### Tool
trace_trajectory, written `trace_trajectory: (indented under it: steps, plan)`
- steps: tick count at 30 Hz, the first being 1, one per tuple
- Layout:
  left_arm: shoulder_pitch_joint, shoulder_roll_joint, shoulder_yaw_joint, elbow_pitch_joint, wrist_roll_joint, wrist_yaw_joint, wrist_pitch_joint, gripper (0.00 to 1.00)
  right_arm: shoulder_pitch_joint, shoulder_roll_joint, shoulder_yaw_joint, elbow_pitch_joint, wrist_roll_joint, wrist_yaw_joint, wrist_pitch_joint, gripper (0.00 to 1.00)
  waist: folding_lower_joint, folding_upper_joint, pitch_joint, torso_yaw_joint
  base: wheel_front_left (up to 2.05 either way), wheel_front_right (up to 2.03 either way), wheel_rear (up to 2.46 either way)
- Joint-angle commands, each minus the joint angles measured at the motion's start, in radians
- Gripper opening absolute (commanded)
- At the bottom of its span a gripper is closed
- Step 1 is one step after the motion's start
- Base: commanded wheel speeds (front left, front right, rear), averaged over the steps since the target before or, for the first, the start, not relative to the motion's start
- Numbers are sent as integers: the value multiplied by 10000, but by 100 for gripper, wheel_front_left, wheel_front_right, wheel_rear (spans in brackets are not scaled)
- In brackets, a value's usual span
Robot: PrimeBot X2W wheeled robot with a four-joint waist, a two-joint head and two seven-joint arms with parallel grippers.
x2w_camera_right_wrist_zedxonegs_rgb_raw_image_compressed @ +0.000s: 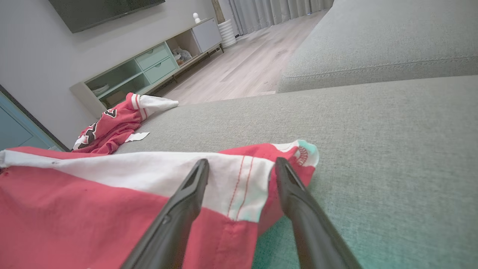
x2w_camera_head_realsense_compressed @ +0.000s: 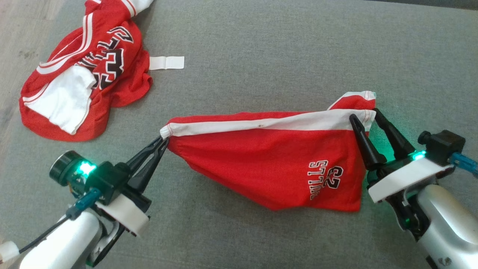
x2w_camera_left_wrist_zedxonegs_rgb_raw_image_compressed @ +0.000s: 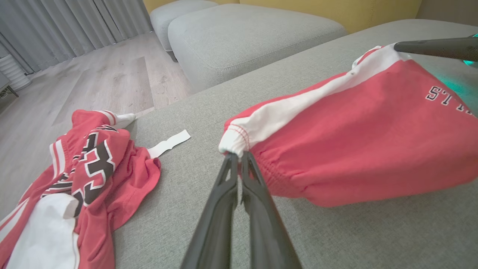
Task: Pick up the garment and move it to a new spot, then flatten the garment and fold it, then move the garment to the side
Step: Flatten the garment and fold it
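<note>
Shorts [x2w_camera_head_realsense_compressed: 261, 160] hanging by the top edge over the sofa [x2w_camera_head_realsense_compressed: 261, 45], right of the jersey [x2w_camera_head_realsense_compressed: 82, 74] and well apart from it, red body sagging toward the cushion. Long axis along the white band [x2w_camera_head_realsense_compressed: 269, 123], running straight away from the jersey. Left gripper [x2w_camera_head_realsense_compressed: 162, 141] clenched on the bunched band corner nearest the jersey. Right gripper [x2w_camera_head_realsense_compressed: 365, 115] at the corner farthest from the jersey, jaws spread astride the stitched hem, cloth between them but not pinched. Likely the flattening step. Next, by the look of it: nip that far hem squarely, then draw the band taut away from the jersey.
</note>
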Motion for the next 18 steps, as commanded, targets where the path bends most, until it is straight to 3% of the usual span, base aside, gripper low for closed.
trace_trajectory:
  steps: [1, 2, 5, 6, 7, 11, 15, 18]
  plan:
    - [-436, 339, 481, -180, 71, 118, -73, 0, -106, -200, 141, -215, 81, 19, -36, 86, -1, 0, -17, 7, 0, 0, 0]
    - [-429, 342, 465, -174, 72, 118, -71, 0, -105, -197, 201, -234, 96, 19, -36, 79, -1, 0, -27, 10, 0, 0, 0]
    - [-421, 320, 424, -170, 60, 122, -72, 0, -74, -235, 380, -303, 134, 19, -36, 32, -1, 0, -65, 14, 0, 0, 0]
    - [-421, 313, 409, -161, 56, 116, -73, 0, -59, -256, 427, -321, 148, 19, -36, 11, -1, 0, -84, 14, 0, 0, 0]
    - [-422, 307, 398, -149, 51, 113, -82, 0, -43, -273, 449, -339, 166, 19, -36, 0, -1, 0, -102, 12, 0, 0, 0]
    - [-429, 317, 420, -155, 76, 168, -228, 0, -43, -357, 364, -523, 27, 19, -36, 0, -1, 0, -187, -61, 0, 0, 0]
    - [-692, 355, 505, -299, 285, 223, -516, 0, -190, -364, -365, -915, -218, 19, -36, 0, -1, 0, -189, -252, 0, 0, 0]
    - [-1730, 340, 610, -505, 588, -120, -690, 0, -910, -626, -1233, -1574, -555, 19, -36, 0, -1, 0, 17, -629, 0, 0, 0]
